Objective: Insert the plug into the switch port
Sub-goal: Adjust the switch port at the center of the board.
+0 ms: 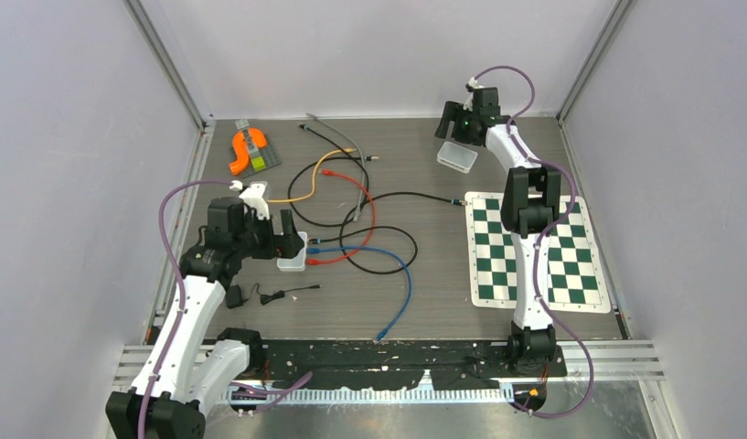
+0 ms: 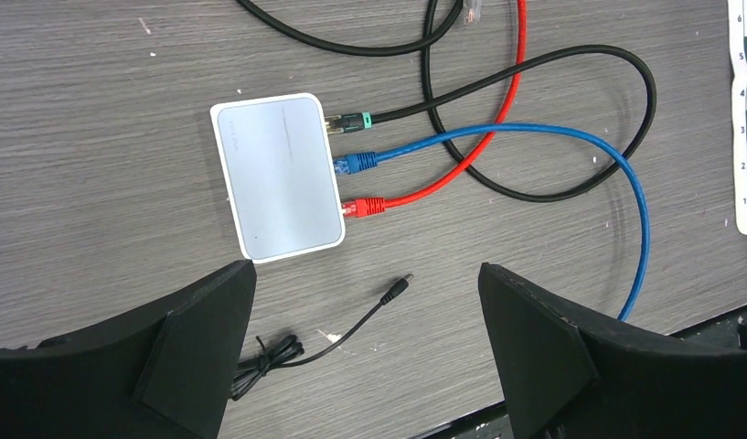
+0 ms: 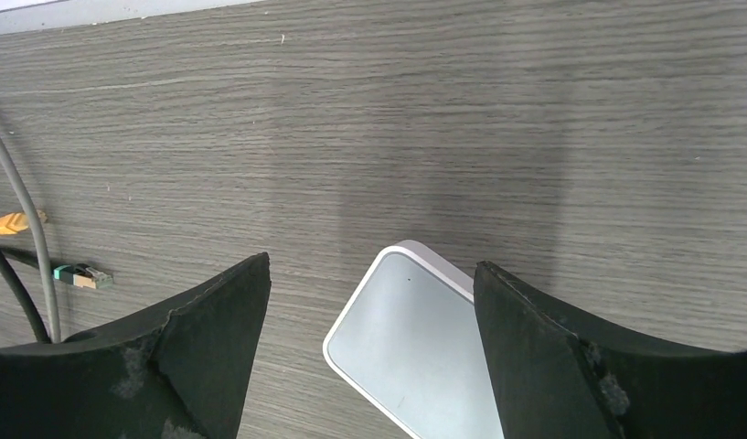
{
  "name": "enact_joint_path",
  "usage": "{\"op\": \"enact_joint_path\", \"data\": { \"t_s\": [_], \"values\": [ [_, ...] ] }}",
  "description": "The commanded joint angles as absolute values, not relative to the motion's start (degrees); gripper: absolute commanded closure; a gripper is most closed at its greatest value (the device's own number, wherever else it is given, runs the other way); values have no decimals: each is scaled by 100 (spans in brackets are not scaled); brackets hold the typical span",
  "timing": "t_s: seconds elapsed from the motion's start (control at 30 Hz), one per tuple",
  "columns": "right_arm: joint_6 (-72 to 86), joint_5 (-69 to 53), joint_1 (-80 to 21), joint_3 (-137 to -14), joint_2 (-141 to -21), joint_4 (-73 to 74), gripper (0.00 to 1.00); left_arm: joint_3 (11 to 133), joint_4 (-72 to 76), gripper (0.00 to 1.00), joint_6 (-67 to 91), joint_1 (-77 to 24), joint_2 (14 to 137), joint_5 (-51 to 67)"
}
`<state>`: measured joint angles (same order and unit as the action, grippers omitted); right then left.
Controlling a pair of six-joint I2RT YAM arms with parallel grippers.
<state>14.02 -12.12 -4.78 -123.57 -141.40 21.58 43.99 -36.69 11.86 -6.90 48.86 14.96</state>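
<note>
Black fingers (image 2: 196,347) of my left end effector (image 2: 365,266) fill the bottom of its wrist view, spread wide with nothing gripped and only a thin black lead on the surface (image 2: 95,137) between them. Just beyond the fingertips the white switch (image 2: 278,178) lies flat on the grey wood grain. Three plugs sit in the ports along one side: a green-booted plug (image 2: 351,122) on a black cable (image 2: 650,101), a blue plug (image 2: 356,163) on a blue cable (image 2: 642,229), and a red plug (image 2: 365,207) on a red cable (image 2: 519,27). The thin black lead ends in a barrel plug (image 2: 394,291) that lies loose near the switch, apart from it. From the top camera I see the left arm bent over the left half of the surface, its end effector directly above the switch. The blue cable's far end (image 1: 380,337) lies free near the front edge. My right end effector (image 3: 371,263) is far off in the back right corner, fingers (image 3: 552,366) wide apart and holding nothing. A second white box (image 3: 415,357) lies below it, partly between the fingers; I cannot tell whether they touch it. A loose green plug (image 3: 81,274) rests on the surface to its left. A green checkered mat (image 1: 534,247) lies beside the right arm.
</note>
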Motion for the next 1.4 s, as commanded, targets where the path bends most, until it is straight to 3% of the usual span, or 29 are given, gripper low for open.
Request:
{"op": "enact_joint_path", "data": {
  "t_s": [0.0, 0.6, 0.93, 1.27, 1.37],
  "values": [
    [1716, -1552, -402, -12715, -14308, 2143, 12, 4538, -3602, 5, 1099, -704, 4815, 1466],
    [1074, -3622, -598, -12487, -14282, 2460, 22, 4444, -3544, 5, 1063, -708, 4537, 1589],
    [602, -3539, -859, -11878, -13538, 2837, 26, 4463, -3528, 5, 1101, -703, 4449, 1580],
    [590, -2747, -1124, -10658, -12162, 2466, 30, 4386, -3551, 1, 1399, -706, 4347, 958],
    [892, -2160, -1329, -10217, -11736, 2385, 36, 4373, -3502, 0, 1545, -708, 4331, 917]
  ]
}}
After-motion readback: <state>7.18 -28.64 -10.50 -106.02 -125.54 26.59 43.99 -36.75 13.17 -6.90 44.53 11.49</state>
